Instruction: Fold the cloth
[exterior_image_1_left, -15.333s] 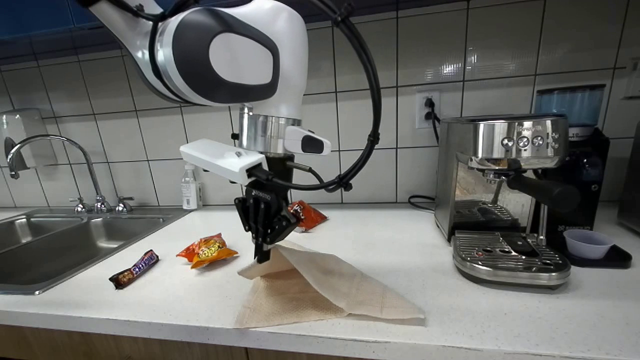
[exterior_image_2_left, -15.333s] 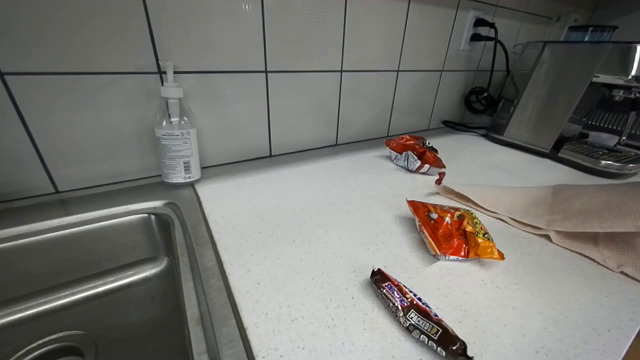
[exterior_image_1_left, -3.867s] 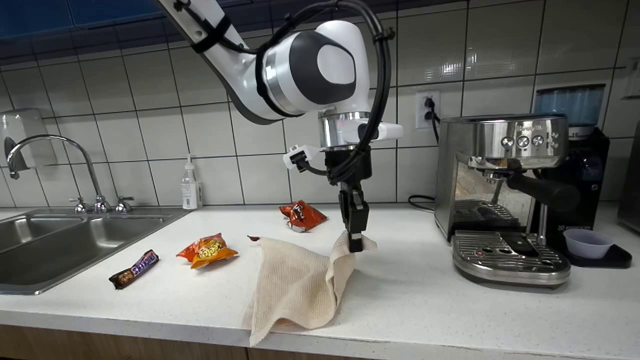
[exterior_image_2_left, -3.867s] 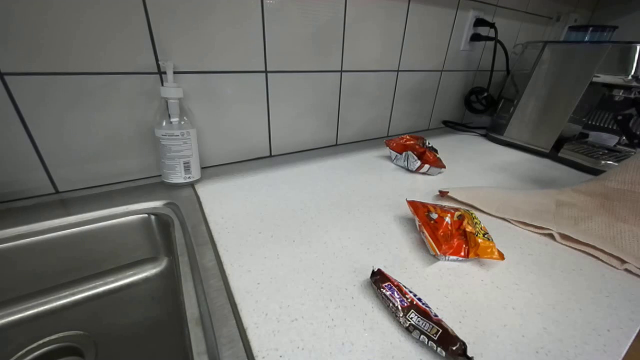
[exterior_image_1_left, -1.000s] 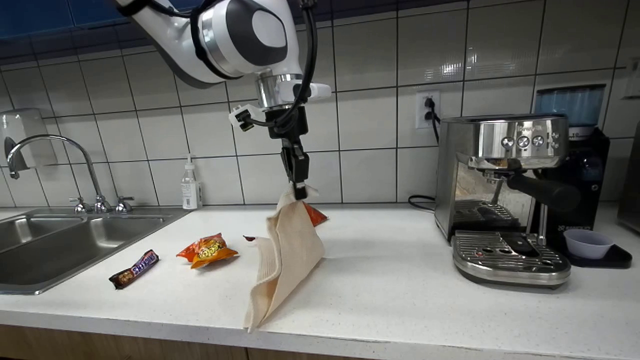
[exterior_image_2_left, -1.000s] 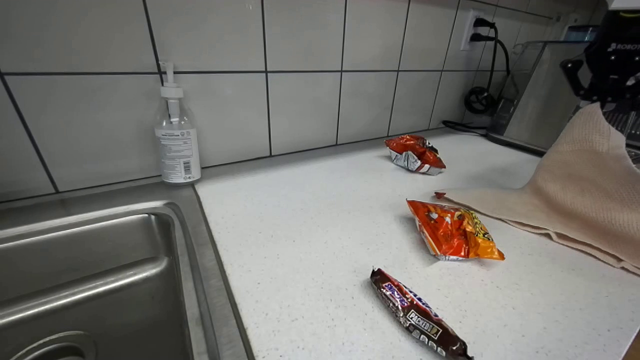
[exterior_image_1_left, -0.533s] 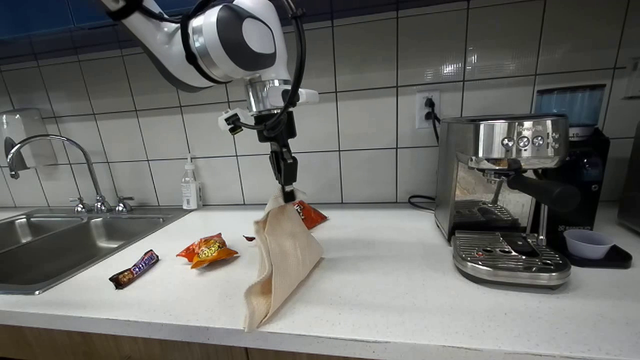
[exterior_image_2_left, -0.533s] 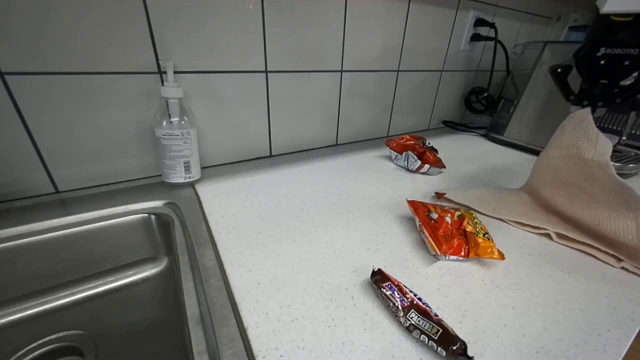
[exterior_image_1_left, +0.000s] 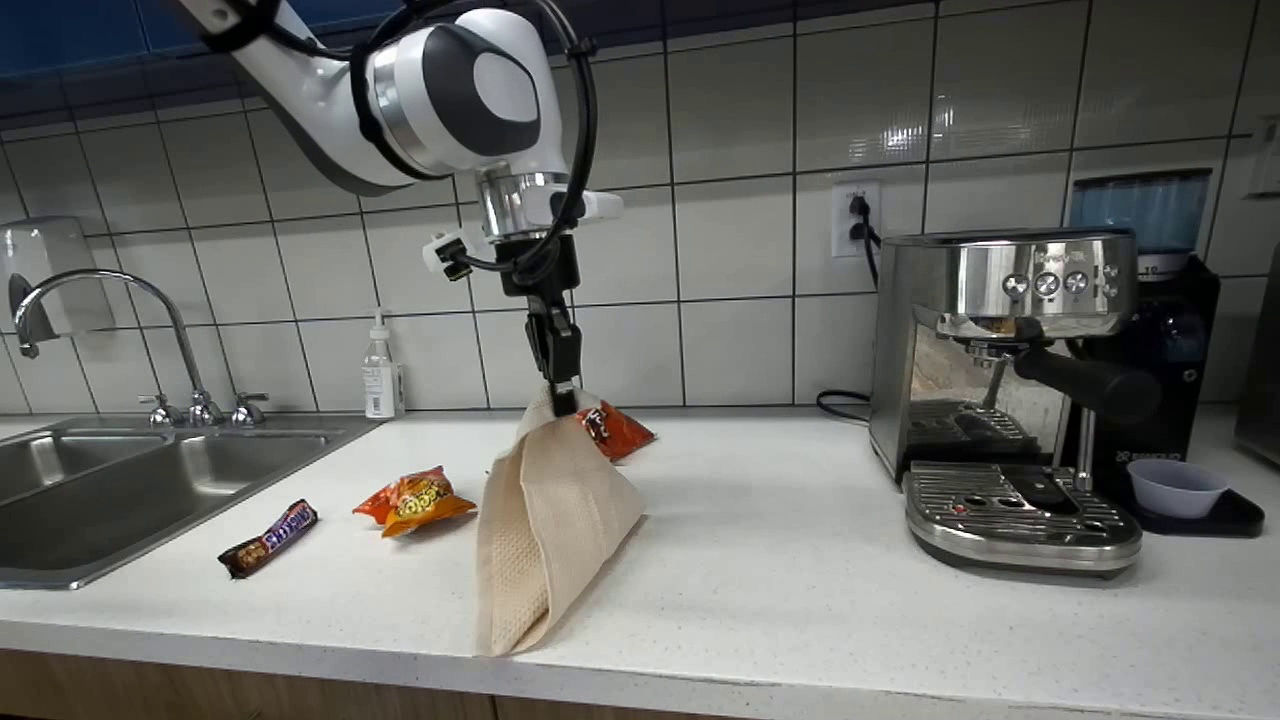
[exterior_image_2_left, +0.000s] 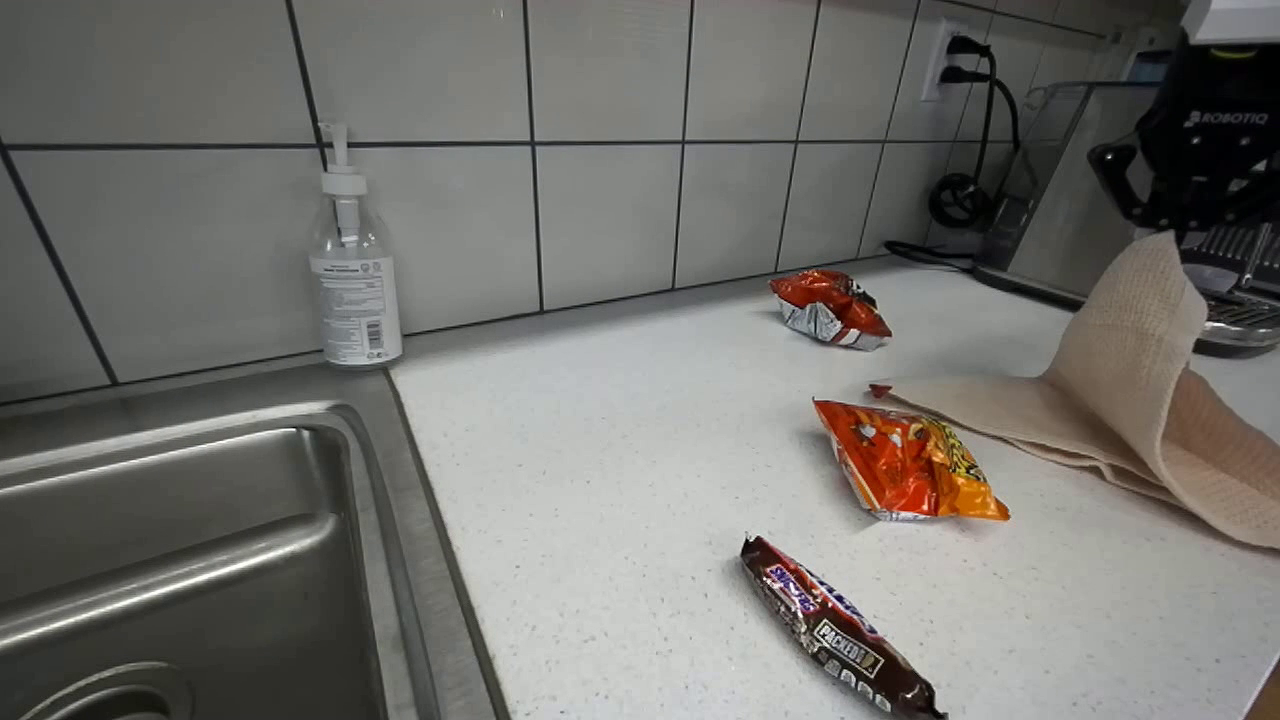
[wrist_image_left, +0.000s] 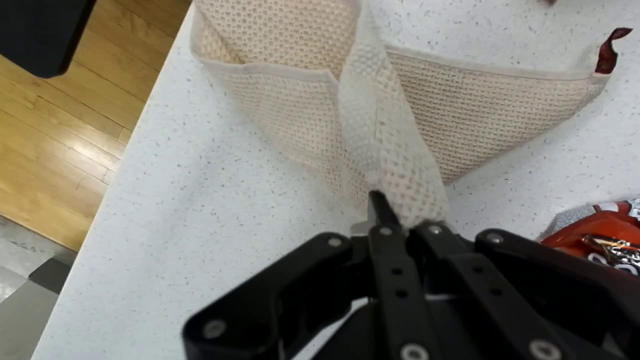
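Observation:
The beige cloth (exterior_image_1_left: 560, 510) is partly lifted off the white counter, its top pinched in my gripper (exterior_image_1_left: 563, 400). The lower part of the cloth rests on the counter and bends over itself near the front edge. In an exterior view the raised cloth (exterior_image_2_left: 1130, 340) hangs from the gripper (exterior_image_2_left: 1180, 228), with a flat corner pointing toward the snack packets. In the wrist view my gripper (wrist_image_left: 402, 220) is shut on a narrow end of the cloth (wrist_image_left: 490, 110). A dark red loop (wrist_image_left: 607, 55) shows at the flat corner. The right fingertip is hidden behind the cloth.
A red packet (exterior_image_1_left: 615, 432) lies just behind the cloth. An orange packet (exterior_image_1_left: 418, 502) and a chocolate bar (exterior_image_1_left: 268, 540) lie to the left, before the sink (exterior_image_1_left: 220, 475). A coffee machine (exterior_image_1_left: 1005, 400) stands at the right. The counter's front edge (exterior_image_1_left: 640, 680) is close to the cloth.
Earlier the gripper was at the cloth's left corner, then low at its right side. It has since lifted that side leftward. In the last second it moved slightly left and down with the cloth.

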